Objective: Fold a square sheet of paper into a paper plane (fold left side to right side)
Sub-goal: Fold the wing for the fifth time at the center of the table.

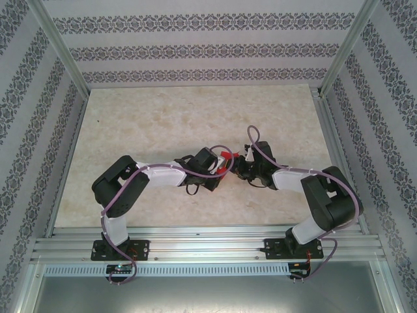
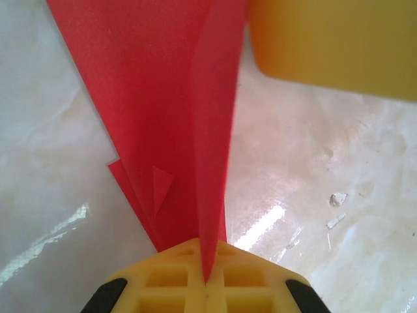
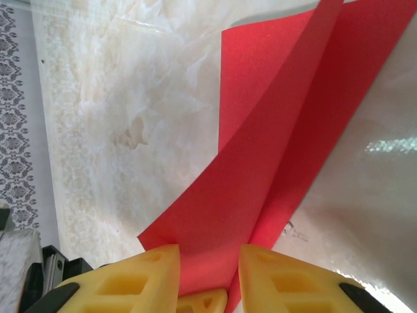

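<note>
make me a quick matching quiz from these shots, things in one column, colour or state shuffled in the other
Things:
1. left fingers
2. right fingers
3. paper
4. table

States:
a. apart, red sheet in the gap
b. pale and marbled
c. pinched shut on the red sheet
d. red, creased, one flap standing up

Pairs: 1-c, 2-a, 3-d, 4-b

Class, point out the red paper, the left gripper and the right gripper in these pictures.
red paper (image 2: 153, 98): left wrist view, on its flat panel beside the raised flap.
left gripper (image 2: 207, 287): left wrist view, at the seam where its yellow fingertips pinch the paper.
right gripper (image 3: 208, 270): right wrist view, midway between its yellow fingertips.
</note>
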### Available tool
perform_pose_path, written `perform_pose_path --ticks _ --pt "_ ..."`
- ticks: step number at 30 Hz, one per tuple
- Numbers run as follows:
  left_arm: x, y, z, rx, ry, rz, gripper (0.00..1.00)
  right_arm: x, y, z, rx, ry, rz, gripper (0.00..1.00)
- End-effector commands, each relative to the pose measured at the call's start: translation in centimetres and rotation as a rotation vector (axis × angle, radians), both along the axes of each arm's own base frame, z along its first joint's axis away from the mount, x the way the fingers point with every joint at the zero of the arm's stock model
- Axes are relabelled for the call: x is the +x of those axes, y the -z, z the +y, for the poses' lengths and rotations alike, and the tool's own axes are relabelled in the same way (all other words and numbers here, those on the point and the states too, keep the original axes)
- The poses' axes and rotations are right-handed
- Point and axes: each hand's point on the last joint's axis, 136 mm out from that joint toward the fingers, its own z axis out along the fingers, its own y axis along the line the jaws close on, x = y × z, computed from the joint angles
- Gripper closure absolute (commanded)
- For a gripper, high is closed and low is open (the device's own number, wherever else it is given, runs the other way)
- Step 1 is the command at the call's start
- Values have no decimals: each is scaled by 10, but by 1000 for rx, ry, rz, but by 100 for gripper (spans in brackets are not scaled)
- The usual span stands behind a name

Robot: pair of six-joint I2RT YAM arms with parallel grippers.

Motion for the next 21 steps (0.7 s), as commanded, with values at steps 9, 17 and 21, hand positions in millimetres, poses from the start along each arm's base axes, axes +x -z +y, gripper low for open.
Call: perform_pose_path --ticks 9,17,21 --pt "-9 21 4 17 10 81 89 11 5 13 13 -11 1 76" --pt "-11 15 3 -5 20 75 73 10 21 13 -13 -15 41 76" --pt "-11 5 3 -35 15 76 66 10 26 13 -22 -13 54 76"
